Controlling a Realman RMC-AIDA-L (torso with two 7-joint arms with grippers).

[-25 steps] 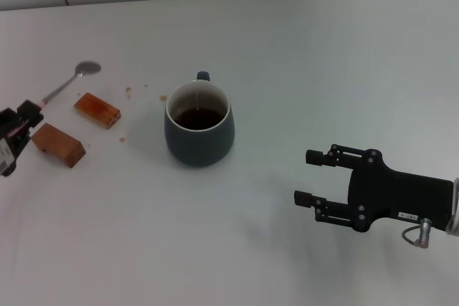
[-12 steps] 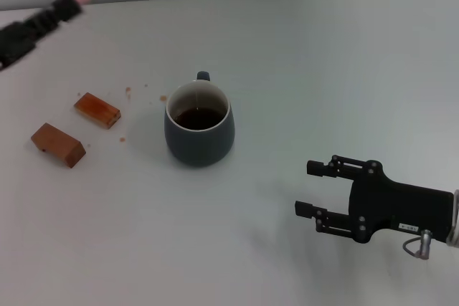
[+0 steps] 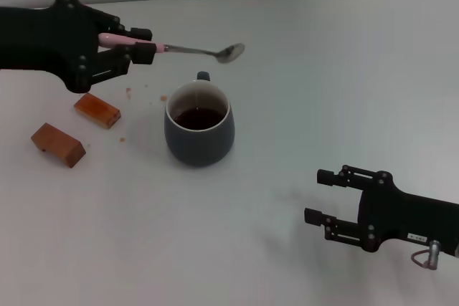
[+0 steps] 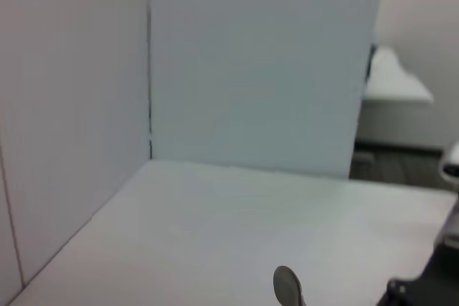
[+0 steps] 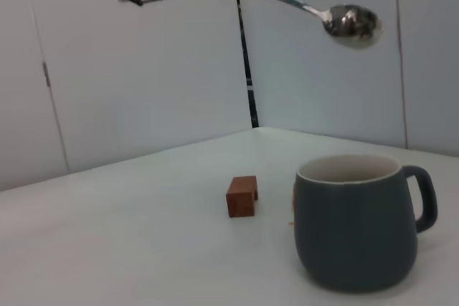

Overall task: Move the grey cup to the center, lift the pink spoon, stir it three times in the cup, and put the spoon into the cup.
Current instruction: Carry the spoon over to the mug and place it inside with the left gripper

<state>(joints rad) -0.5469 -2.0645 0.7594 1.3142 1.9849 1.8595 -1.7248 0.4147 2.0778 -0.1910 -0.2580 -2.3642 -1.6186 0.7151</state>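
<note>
The grey cup stands upright near the table's middle, dark liquid inside, its small handle pointing away from me; the right wrist view shows the grey cup from the side. My left gripper is in the air left of the cup, shut on the pink handle of the pink spoon. The spoon is held level, its silver bowl hanging just beyond the cup's far rim. From the side the pink spoon is well above the cup; its bowl tip shows in the left wrist view. My right gripper rests open, low at the front right.
Two brown wooden blocks lie left of the cup: one nearer it, the other farther left. Small brown crumbs dot the white table between them and the cup. A pale wall runs along the table's back.
My left gripper lifted the spoon off the table at the left, swung up high, then came right so the spoon bowl is over the cup's far rim. The right gripper drifted slightly lower and rightward.
</note>
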